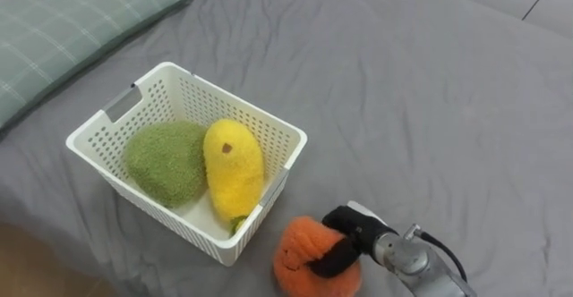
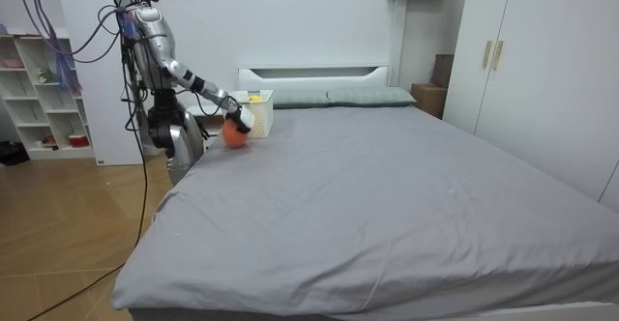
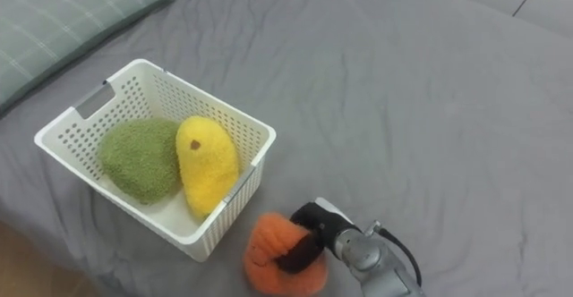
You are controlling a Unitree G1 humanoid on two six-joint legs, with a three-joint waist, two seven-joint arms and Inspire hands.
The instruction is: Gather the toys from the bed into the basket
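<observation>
While my right hand (image 1: pixel 347 236) curls round the orange toy (image 1: pixel 298 259), the basket (image 1: pixel 235 97) just beside it holds a green toy (image 1: pixel 166 161) and a yellow toy (image 1: pixel 235 167).

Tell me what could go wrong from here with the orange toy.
The right hand has its fingers curled round one side of the orange toy; the plush might slip out when lifted.
The green toy and yellow toy fill most of the white basket, so the orange one may perch on top and roll off.
The basket sits near the edge of the bed; a nudge could push it off.
</observation>
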